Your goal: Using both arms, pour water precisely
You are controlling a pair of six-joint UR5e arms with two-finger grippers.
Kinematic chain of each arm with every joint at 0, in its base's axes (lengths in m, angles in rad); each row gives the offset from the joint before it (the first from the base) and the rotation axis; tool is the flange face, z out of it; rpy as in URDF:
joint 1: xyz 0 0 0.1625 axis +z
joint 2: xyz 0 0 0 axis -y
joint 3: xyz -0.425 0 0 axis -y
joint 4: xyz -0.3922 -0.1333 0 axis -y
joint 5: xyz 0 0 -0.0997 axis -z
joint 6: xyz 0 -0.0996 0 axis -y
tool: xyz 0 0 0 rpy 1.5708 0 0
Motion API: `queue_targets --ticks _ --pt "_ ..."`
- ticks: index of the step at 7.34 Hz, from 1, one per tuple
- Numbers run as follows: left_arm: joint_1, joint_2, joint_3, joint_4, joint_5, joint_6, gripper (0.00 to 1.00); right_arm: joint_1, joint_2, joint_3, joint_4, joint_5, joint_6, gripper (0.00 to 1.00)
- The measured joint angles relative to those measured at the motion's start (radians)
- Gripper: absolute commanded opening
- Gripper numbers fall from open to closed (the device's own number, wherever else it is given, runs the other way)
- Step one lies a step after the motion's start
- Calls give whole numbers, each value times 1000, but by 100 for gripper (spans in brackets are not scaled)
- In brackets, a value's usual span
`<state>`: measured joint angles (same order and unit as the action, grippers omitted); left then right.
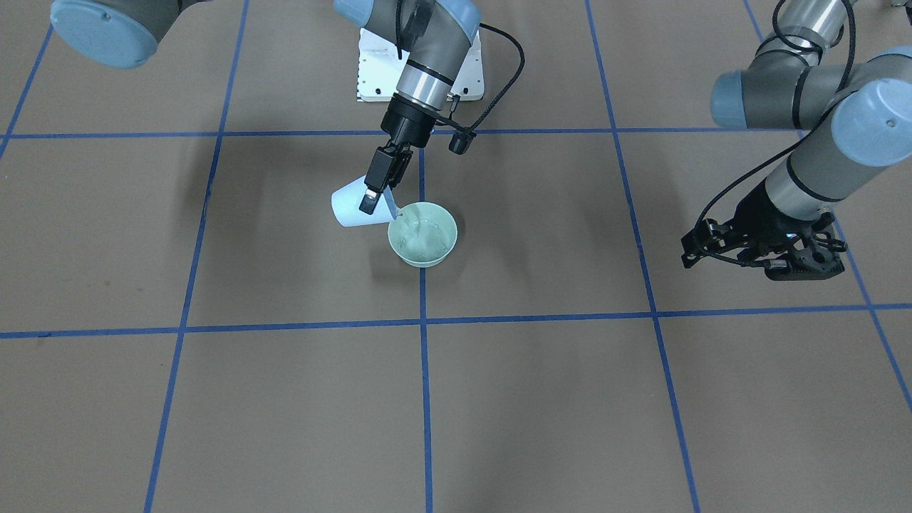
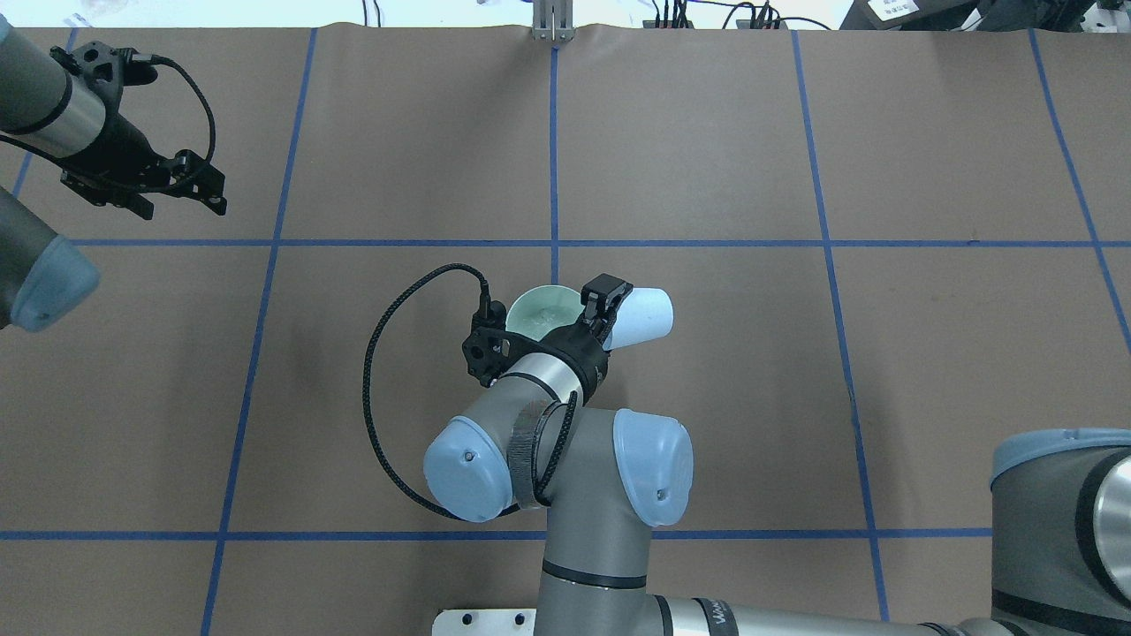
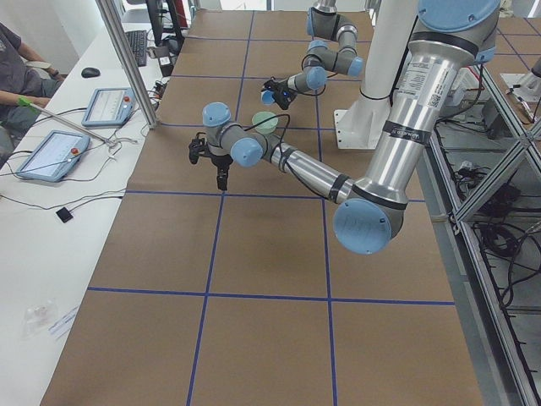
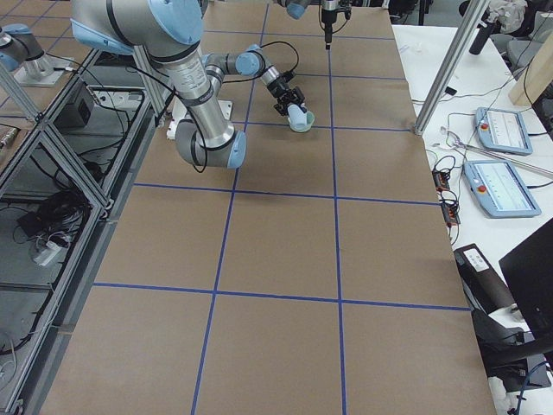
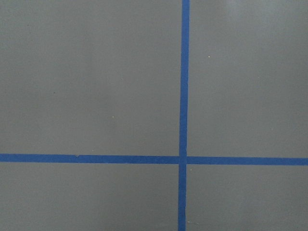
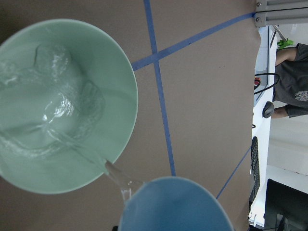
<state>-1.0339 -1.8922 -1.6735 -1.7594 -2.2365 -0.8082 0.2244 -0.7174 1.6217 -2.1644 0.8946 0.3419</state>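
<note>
Right wrist-mounted view: blue cup (image 6: 174,206) streams water (image 6: 53,113) into green bowl (image 6: 118,77)

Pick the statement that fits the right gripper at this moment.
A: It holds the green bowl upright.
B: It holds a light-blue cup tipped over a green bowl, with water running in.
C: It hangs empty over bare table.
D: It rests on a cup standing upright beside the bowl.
B: the right gripper is clamped on the light-blue cup, tipped over the green bowl, and the right wrist view shows a stream of water running from the cup's lip into it.
</note>
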Motion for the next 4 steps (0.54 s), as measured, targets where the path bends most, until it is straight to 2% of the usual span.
queue_targets --ticks 4 --pt "1 2 4 0 0 0 100 -5 6 -2 -48 -52 -6 55"
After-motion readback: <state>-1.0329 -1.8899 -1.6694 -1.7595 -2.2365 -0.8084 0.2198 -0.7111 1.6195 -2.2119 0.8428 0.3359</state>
